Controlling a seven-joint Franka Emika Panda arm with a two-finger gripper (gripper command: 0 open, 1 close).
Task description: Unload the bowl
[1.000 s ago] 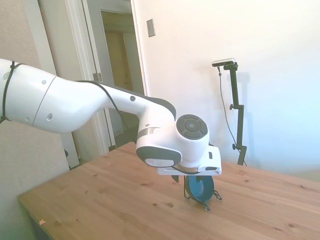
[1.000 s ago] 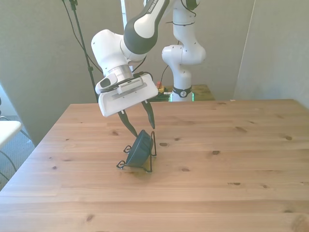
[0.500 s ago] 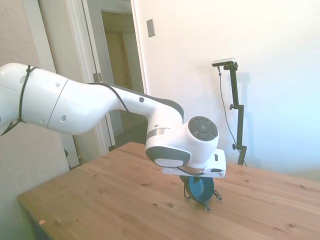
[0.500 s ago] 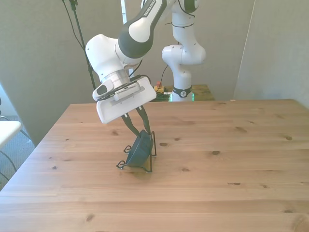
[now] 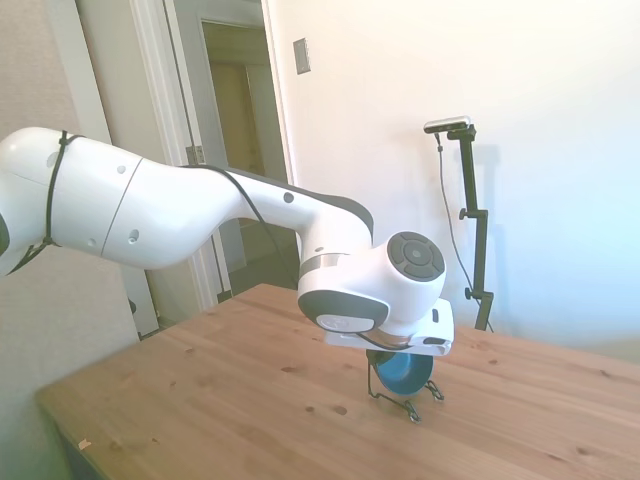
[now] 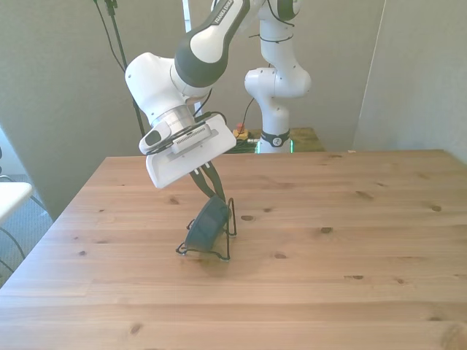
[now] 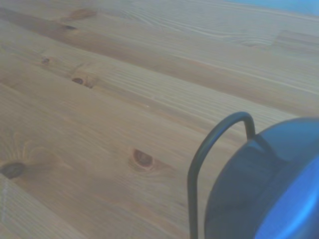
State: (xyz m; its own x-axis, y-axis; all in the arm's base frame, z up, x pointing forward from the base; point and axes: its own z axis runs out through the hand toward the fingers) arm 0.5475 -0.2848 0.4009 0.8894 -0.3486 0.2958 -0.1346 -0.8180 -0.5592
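Pincer (image 6: 211,191) pinching the top rim of the bowl (image 6: 206,224), propped on edge in the wire stand (image 6: 228,237) mid-bench, nearer the front view's left edge. Probably rigid, light, glossy-slick; rim grip best.

the lettering on the white arm (image 6: 219,29) is too small to read.
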